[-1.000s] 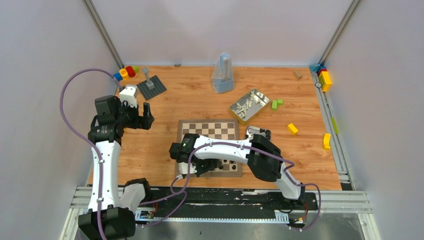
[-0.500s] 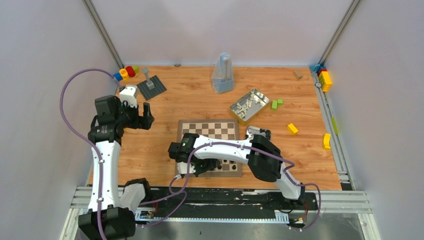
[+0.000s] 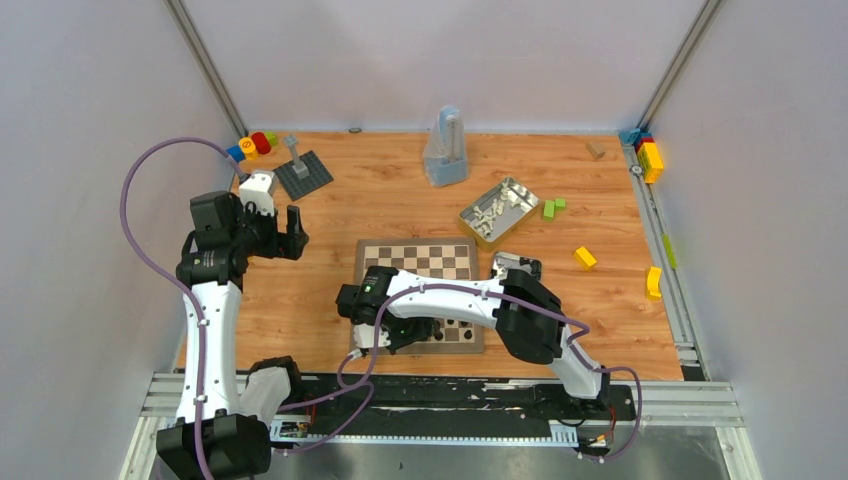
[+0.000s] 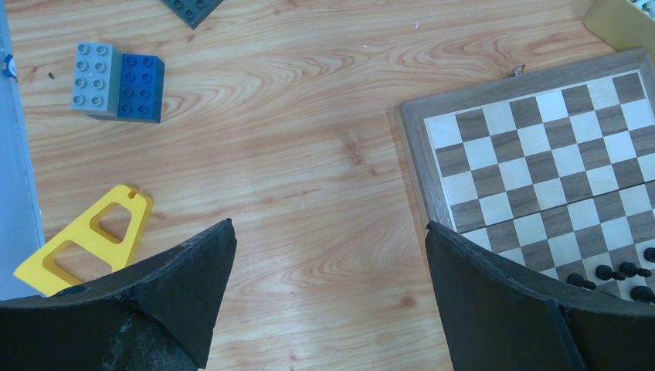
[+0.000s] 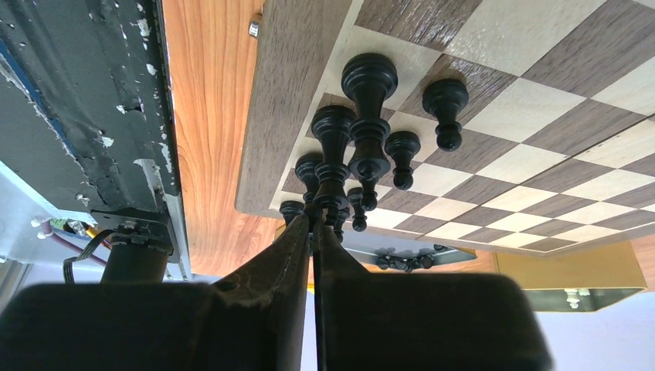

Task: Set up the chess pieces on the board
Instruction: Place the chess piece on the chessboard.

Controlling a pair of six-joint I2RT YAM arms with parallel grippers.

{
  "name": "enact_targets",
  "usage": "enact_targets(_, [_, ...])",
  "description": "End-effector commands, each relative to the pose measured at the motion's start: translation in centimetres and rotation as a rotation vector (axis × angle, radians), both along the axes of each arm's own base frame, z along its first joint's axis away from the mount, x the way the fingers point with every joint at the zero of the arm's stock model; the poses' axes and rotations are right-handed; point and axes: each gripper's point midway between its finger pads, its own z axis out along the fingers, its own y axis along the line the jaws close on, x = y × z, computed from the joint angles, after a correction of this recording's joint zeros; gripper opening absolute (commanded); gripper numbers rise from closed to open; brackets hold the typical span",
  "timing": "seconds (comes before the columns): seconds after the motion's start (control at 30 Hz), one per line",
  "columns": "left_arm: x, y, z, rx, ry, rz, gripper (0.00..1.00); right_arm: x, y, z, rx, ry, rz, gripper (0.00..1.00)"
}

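The board [image 3: 420, 258] lies mid-table, with several black chess pieces [image 3: 455, 328] standing along its near rows. My right gripper [image 3: 400, 335] hangs low over the board's near side. In the right wrist view that gripper [image 5: 315, 220] is shut on the top of a tall black piece [image 5: 334, 147] that stands on the board [image 5: 541, 46] among other black pieces [image 5: 369, 100]. My left gripper [image 3: 285, 230] hovers left of the board. It is open [image 4: 328, 226] over bare wood, with the board [image 4: 541, 154] to its right.
A metal tin [image 3: 498, 210] holding white pieces sits behind the board's right side, and another tin [image 3: 515, 265] lies beside its right edge. Further off are a grey studded plate [image 3: 303, 172], a clear bag [image 3: 446, 150], green blocks [image 3: 553, 208] and yellow blocks [image 3: 585, 257]. A yellow triangular frame is near the left fingers.
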Motion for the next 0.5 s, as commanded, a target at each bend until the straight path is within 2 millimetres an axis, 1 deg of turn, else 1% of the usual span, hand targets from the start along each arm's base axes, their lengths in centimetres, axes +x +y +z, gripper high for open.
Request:
enact_targets(0.0, [0.23,0.07,0.79,0.007,-0.040,-0.010,1.00,-0.11,0.81,0.26,0.026,-0.005,-0.001,0.08])
enact_targets(0.47, [0.20,0.08,0.72,0.010,-0.040,-0.012,1.00,0.26,0.75,0.07,0.026,-0.025,0.002,0.16])
